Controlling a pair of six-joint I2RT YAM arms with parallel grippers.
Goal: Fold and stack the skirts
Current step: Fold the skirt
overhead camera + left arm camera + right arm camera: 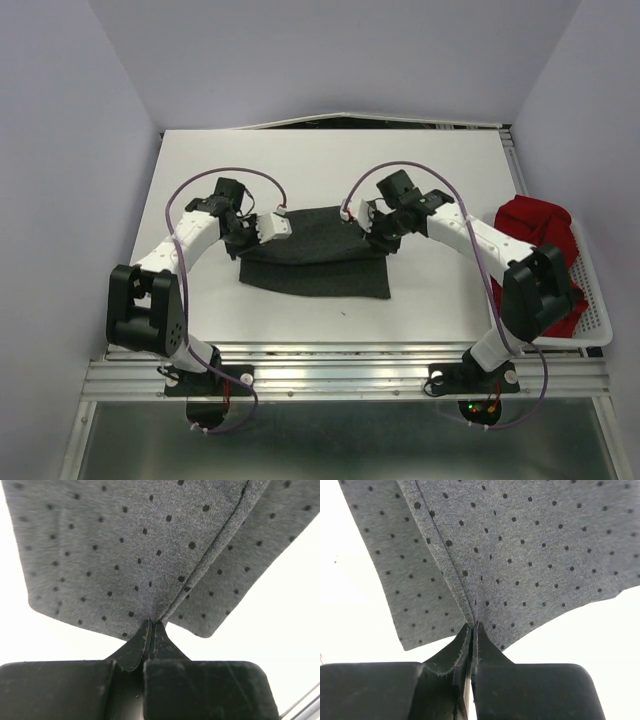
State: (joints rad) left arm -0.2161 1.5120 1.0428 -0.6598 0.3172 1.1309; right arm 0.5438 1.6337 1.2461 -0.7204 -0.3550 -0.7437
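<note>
The dark grey dotted skirt (315,255) lies spread on the white table (330,160) between both arms. My left gripper (243,238) is shut on the skirt's left edge; the left wrist view shows the grey cloth (125,550) pinched into a fold at the gripper (151,624). My right gripper (377,238) is shut on the skirt's right edge, and the right wrist view shows the dotted cloth (520,545) gathered at the gripper (473,625). The red skirt (535,245) lies bunched in the basket at the right, partly behind the right arm.
A white mesh basket (598,310) sits at the table's right edge, holding the red skirt. Purple walls close in the left, back and right. A metal rail (340,375) runs along the near edge by the arm bases.
</note>
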